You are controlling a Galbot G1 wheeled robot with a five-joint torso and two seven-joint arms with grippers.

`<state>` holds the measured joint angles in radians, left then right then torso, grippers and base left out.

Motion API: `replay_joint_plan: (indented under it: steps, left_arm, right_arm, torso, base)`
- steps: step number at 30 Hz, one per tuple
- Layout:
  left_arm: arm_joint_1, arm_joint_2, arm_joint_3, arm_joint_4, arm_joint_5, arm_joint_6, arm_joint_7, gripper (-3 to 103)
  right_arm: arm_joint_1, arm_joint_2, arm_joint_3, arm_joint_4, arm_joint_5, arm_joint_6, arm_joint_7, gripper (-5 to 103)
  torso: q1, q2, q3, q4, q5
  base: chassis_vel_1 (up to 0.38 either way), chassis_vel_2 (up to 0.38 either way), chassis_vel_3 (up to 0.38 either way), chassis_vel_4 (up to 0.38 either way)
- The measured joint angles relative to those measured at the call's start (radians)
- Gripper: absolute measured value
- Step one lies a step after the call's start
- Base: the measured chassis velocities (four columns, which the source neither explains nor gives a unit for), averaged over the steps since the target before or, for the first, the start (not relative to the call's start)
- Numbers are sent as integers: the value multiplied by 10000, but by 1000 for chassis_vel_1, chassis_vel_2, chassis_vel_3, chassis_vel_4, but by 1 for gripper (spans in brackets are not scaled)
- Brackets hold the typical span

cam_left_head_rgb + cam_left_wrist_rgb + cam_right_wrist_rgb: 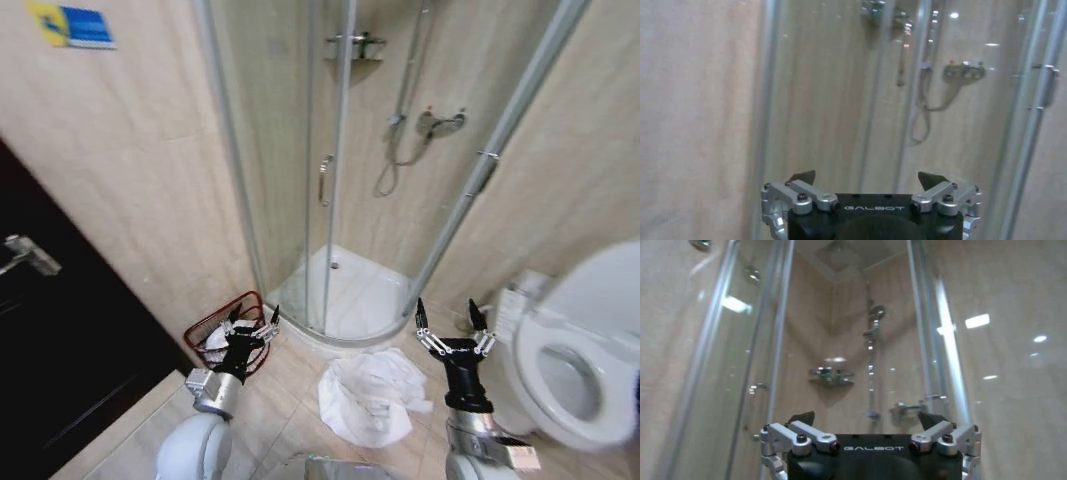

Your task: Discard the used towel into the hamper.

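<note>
White towel (370, 398) lies crumpled on the floor tiles between my arms. Wire hamper (212, 325) stands against the wall (white cloth inside). My left gripper (252, 319) and right gripper (449, 318) are raised, fingers spread wide, empty.

Right gripper (867, 418) at bottom centre of frame, fingers (802, 417) spread apart, nothing between them. Beyond it: glass shower enclosure (747, 365), shower head and rail (871, 330) centre frame, corner shelf (831, 376) left of the rail, mixer tap (907, 410) lower right.
</note>
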<state>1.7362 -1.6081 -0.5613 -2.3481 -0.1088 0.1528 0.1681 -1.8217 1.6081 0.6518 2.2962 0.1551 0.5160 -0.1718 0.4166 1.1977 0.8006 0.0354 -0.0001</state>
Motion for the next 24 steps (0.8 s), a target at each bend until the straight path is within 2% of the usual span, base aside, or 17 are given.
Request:
replay_joint_plan:
  steps: [24]
  left_arm:
    - [0, 0, 0, 0, 0, 0, 0, 100]
  right_arm:
    - [108, 0, 38, -66, 90, -65, 7, 100]
  torso:
    - [0, 0, 0, -1, 0]
  base:
    - [-125, -126, -123, -124]
